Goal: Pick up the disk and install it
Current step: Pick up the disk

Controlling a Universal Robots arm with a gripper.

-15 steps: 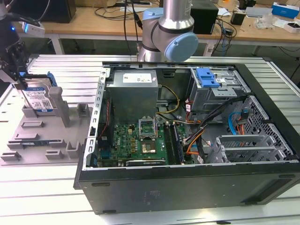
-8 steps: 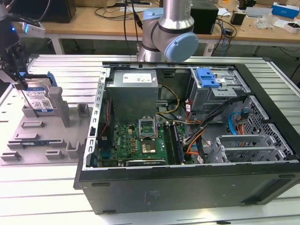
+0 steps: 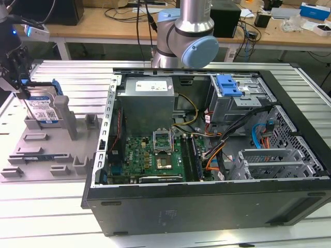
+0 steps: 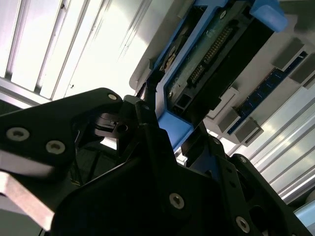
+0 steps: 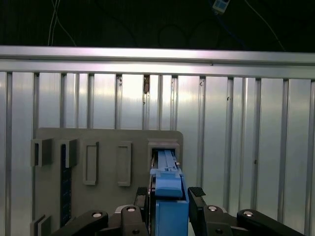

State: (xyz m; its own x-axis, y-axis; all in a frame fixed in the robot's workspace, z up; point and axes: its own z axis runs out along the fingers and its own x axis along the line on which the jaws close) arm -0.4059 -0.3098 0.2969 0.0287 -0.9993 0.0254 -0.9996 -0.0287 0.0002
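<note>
Closest in, your pincer (image 5: pixel 170 199) was clenched on the disk (image 5: pixel 166 164): in the first wrist view its black fingers (image 5: pixel 196 195) pressed against either side of the blue rail (image 5: pixel 170 216), with no gap to be seen. The second wrist view gave you the other face of that grip, the disk (image 4: pixel 221 49) turned to show its circuit board and row of connector pins, one thin finger (image 4: pixel 150 105) lying along the rail. Just beyond, the disk's far end sat in a slot of the grey fixture plate (image 5: pixel 108 140), which lay on the slatted table (image 5: pixel 246 147). The exterior view gave you the labelled face instead: the disk (image 3: pixel 42 107) stood upright in the plate (image 3: pixel 36 150) at the exterior view's left, your pincer (image 3: pixel 20 85) over it. Further towards the exterior view's right lay the open computer case (image 3: pixel 207 206), with its motherboard (image 3: pixel 150 155), grey power supply (image 3: pixel 147 103) and blue latch (image 3: pixel 227 85). Behind rose the arm (image 3: pixel 186 31) and a wooden bench (image 3: pixel 103 23).
</note>
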